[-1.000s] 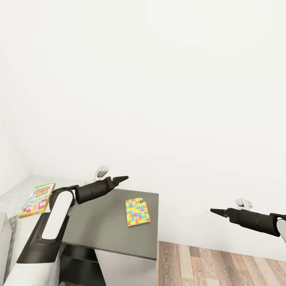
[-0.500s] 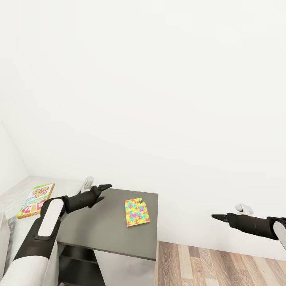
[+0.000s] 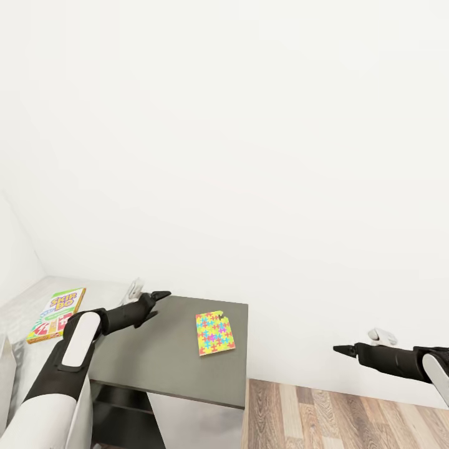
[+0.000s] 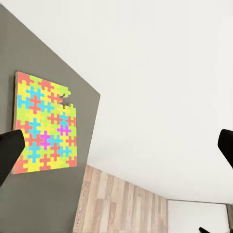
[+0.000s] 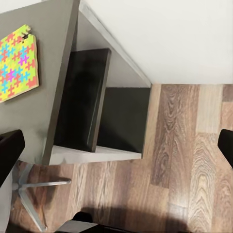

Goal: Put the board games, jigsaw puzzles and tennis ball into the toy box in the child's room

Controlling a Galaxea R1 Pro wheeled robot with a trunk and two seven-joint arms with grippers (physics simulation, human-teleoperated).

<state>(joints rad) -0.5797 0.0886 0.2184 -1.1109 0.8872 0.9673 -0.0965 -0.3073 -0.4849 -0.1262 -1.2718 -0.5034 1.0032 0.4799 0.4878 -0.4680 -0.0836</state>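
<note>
A small flat square jigsaw puzzle (image 3: 215, 333) of yellow, blue, pink and green pieces is seen lying flat on the dark grey matte table (image 3: 168, 362), near its edge at 3 o'clock. A flat white, yellow, red and green "SKIP BO" board game (image 3: 56, 314) rests on the pale speckled top at 9 o'clock. The left gripper (image 3: 149, 299) is held above the table with fingers spread wide. The right gripper (image 3: 342, 350) is held over the wood-plank floor (image 3: 349, 418), wide open too.
</note>
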